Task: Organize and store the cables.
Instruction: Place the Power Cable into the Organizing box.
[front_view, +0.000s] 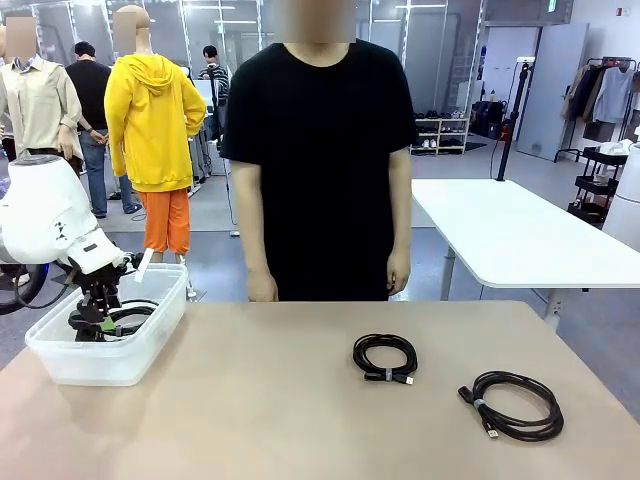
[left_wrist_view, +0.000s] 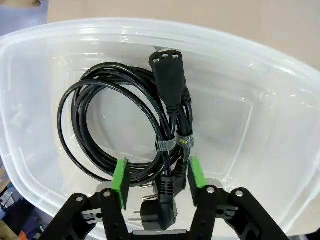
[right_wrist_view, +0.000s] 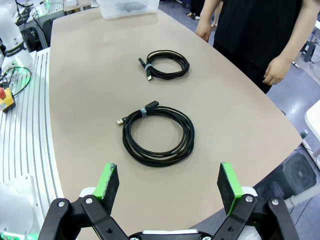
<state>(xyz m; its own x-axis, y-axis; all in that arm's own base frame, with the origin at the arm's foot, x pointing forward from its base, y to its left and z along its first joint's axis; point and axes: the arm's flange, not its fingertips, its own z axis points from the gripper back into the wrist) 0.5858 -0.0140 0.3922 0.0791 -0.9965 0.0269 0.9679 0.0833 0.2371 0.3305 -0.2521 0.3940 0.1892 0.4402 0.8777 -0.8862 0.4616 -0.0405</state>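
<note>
Two coiled black cables, each with a tie and a chunky plug, lie inside the clear plastic bin. My left gripper hangs low in that bin, jaws apart, with the cables' tied strands between the green pads but loose. From the front, the left gripper is inside the bin at the table's left. Two more cables rest on the table: a small coil in the middle and a larger coil to the right. My right gripper hovers open short of the larger coil; the smaller coil lies beyond.
A person in a black shirt stands at the far edge, hands hanging by the sides. The tan table has bare room between bin and coils. A white table stands behind on the right.
</note>
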